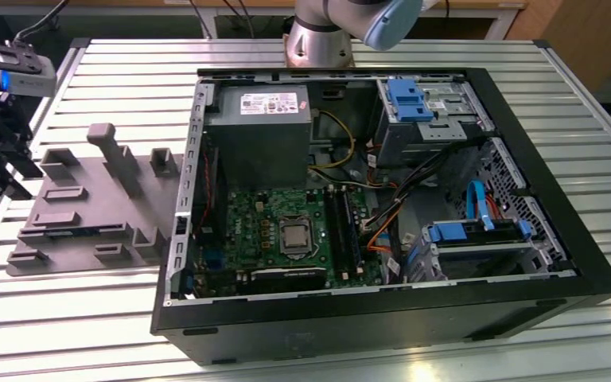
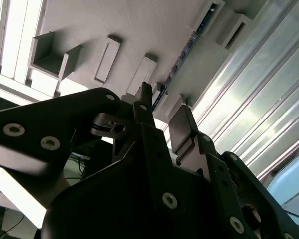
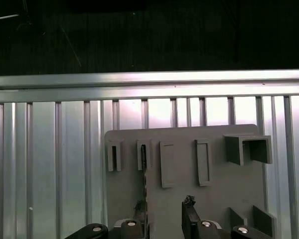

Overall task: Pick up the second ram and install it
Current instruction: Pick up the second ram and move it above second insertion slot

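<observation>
Second ram on edge in gray fixture, near spread tool.

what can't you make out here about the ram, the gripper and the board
ram: edge-on in the first wrist view, chips hidden; its near end is lost behind the gripper.
contact: whether the gripper touches the ram cannot be told in either wrist view.
sockets: too small in the exterior view to tell whether any is filled.
arm: cut off by the exterior view's left edge.
</observation>
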You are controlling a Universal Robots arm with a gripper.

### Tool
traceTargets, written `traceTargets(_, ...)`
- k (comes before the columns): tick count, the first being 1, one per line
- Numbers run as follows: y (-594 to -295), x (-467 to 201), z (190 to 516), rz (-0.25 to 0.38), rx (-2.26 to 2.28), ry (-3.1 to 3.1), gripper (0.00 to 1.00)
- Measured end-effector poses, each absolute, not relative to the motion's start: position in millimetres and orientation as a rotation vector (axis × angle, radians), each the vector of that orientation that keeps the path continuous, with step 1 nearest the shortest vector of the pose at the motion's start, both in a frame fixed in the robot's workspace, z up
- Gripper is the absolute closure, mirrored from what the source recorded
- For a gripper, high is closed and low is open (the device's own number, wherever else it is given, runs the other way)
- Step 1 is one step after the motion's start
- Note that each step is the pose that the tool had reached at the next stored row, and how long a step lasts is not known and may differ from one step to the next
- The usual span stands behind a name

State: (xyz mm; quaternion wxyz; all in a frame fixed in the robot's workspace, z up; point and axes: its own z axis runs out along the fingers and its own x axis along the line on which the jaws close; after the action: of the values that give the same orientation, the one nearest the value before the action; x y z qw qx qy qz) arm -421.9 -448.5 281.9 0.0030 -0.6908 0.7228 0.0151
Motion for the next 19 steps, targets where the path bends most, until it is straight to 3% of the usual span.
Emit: traceTargets(19, -448.5, -421.9, 274.3, 0.047, -2.166, 2.267, 0.58)
